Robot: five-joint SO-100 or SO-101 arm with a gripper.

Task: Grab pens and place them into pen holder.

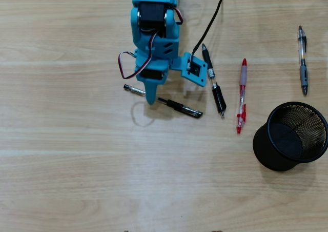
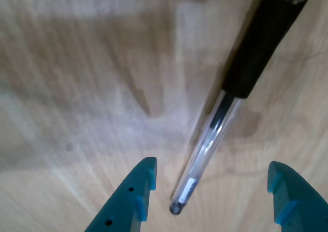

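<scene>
In the overhead view a black pen (image 1: 179, 108) lies on the wooden table directly under my blue gripper (image 1: 152, 97), which points down at it. In the wrist view my gripper (image 2: 211, 166) is open, and this pen (image 2: 225, 109), with a clear barrel and a black grip, lies slanted between the two fingertips (image 2: 141, 183), just below them. A second black pen (image 1: 213, 81), a red pen (image 1: 241, 96) and a grey pen (image 1: 303, 60) lie further right. The black mesh pen holder (image 1: 271, 157) stands at the right and looks empty.
A black cable (image 1: 210, 24) runs from the arm towards the top edge. The wooden table (image 1: 77, 180) carries nothing else in view.
</scene>
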